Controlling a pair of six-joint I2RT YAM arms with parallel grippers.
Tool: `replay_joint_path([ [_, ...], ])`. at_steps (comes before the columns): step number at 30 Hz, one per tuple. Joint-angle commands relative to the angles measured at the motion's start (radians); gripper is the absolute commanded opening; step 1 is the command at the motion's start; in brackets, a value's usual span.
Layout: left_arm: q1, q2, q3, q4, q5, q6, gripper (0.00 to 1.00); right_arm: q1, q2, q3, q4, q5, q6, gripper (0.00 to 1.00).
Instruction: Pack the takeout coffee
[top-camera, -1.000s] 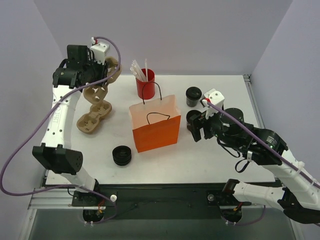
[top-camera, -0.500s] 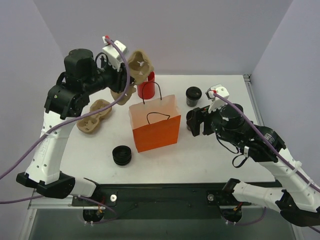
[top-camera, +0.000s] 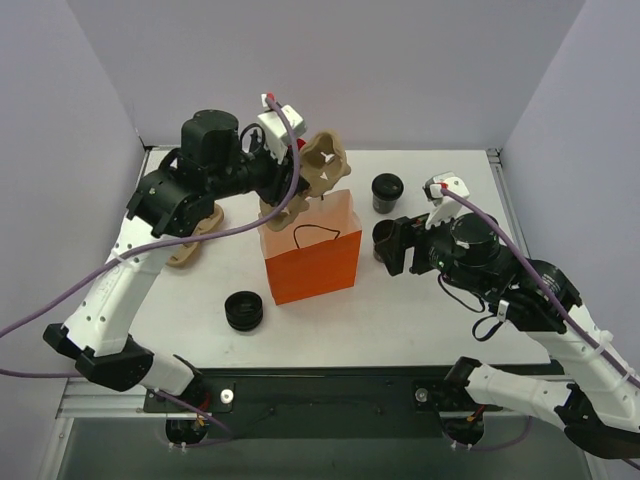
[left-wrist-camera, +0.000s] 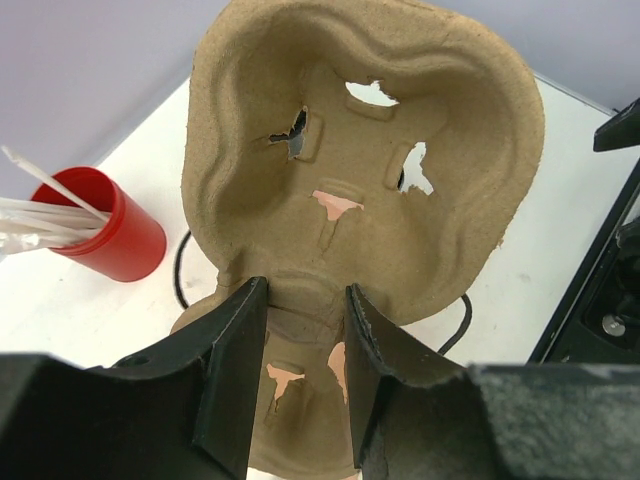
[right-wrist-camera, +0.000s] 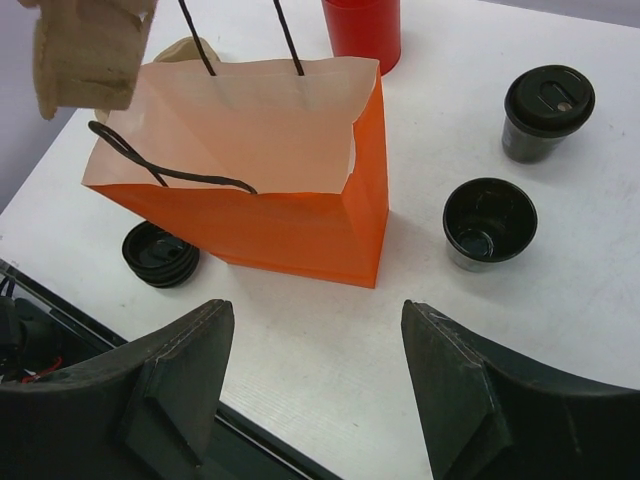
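From above, the left gripper (top-camera: 298, 178), upper centre of the frame, is clamped on a pulp cup carrier (top-camera: 326, 165) held in the air over the open top of the orange bag (top-camera: 312, 258). The bag stands upright mid-table. To its right stand the two coffees: a lidded coffee cup (top-camera: 388, 190) and, below it in the frame, a second black cup (top-camera: 382, 236), just beside the right gripper (top-camera: 398, 252). A stack of lids (top-camera: 243, 310) lies lower left of the bag, on the white table (top-camera: 420, 320).

In the left wrist view, the fingers (left-wrist-camera: 232, 380) pinch the narrow waist of the carrier (left-wrist-camera: 360, 180), which fills the frame. A red cup (left-wrist-camera: 105, 228) of white straws (left-wrist-camera: 30, 215) sits at the left edge.

In the right wrist view, the right gripper (right-wrist-camera: 320, 390) has its fingers (right-wrist-camera: 175, 380) wide apart with nothing between them. The bag (right-wrist-camera: 270, 200) gapes open at centre. The lidded cup (right-wrist-camera: 548, 108) is upper right and the second cup (right-wrist-camera: 490, 222) is below it, both outside the bag. The second cup has no lid. The lids (right-wrist-camera: 160, 255) are at the left.
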Motion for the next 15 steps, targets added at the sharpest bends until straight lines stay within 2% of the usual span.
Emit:
replay_joint_path([
  [1,-0.025,0.021,-0.017,0.018,-0.025,0.004,0.31,-0.004,-0.001,0.011,0.034,-0.058,0.006,0.68],
  [5,-0.025,0.027,-0.031,-0.012,-0.044,0.008,0.31,-0.004,0.052,0.053,0.075,-0.325,-0.202,0.71],
  [8,-0.025,0.036,-0.037,-0.023,-0.038,-0.001,0.31,-0.021,0.065,0.037,0.097,-0.389,-0.300,0.72],
  [15,-0.028,0.048,-0.066,-0.045,-0.029,-0.019,0.31,-0.036,0.132,0.005,0.204,-0.422,-0.397,0.71],
])
